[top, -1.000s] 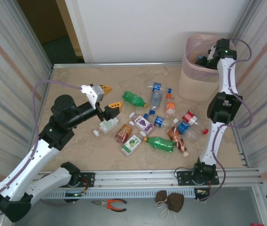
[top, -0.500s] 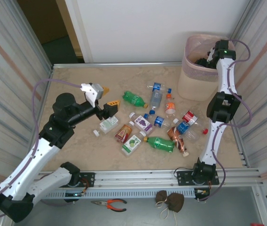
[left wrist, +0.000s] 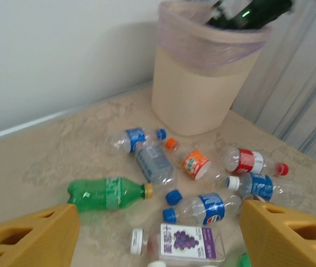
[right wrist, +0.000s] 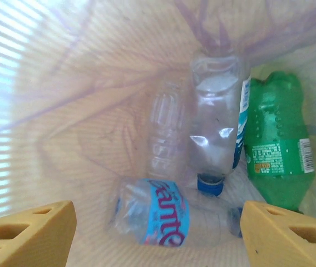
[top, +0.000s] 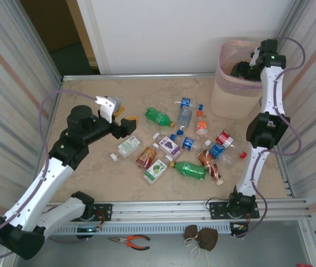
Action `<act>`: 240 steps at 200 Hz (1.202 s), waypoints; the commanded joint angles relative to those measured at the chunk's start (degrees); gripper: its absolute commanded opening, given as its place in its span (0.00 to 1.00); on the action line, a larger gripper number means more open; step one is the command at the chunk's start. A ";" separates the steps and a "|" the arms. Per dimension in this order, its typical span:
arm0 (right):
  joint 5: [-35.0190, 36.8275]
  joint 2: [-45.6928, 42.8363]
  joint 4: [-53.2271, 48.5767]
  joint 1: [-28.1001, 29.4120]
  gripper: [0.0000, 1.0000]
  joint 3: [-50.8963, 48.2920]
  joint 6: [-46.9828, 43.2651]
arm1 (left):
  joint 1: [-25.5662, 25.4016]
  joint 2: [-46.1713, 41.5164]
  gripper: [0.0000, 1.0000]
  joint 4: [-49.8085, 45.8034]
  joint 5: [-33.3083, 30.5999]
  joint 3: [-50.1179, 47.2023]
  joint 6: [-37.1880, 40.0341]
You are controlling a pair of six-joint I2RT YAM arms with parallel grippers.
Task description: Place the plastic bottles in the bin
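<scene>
Several plastic bottles lie scattered mid-table: a green one [top: 158, 117], a clear one with a blue label [top: 184, 114], a grape-labelled white one [top: 169, 146] and a second green one [top: 189, 169]. My left gripper [top: 124, 125] hovers open just left of them, above a white bottle [top: 128, 146]. In the left wrist view the left gripper [left wrist: 158, 233] frames the grape bottle [left wrist: 188, 243] and green bottle [left wrist: 108, 193], touching neither. The bin [top: 231, 94] stands at the far right corner. My right gripper [top: 241, 69] hangs open inside its mouth. Below the right gripper [right wrist: 158, 233] lie a blue-labelled bottle [right wrist: 158, 217], a clear one [right wrist: 216, 128] and a green one [right wrist: 275, 139].
Caps, one of them red, sit on the bottles. Orange-handled pliers [top: 129, 240] and a brown pouch [top: 201, 236] rest on the ledge below the front rail. Ribbed metal walls [top: 13, 83] close both sides. The bin [left wrist: 197, 94] has a thin bag liner.
My left gripper has drawn back left and tipped lower toward the bottles. The right wrist has shifted slightly right and up over the bin, and its jaws have widened.
</scene>
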 commanded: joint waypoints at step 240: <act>3.33 -44.03 11.45 8.65 0.78 -33.19 1.55 | 3.50 33.74 0.81 -25.39 -10.95 5.98 8.38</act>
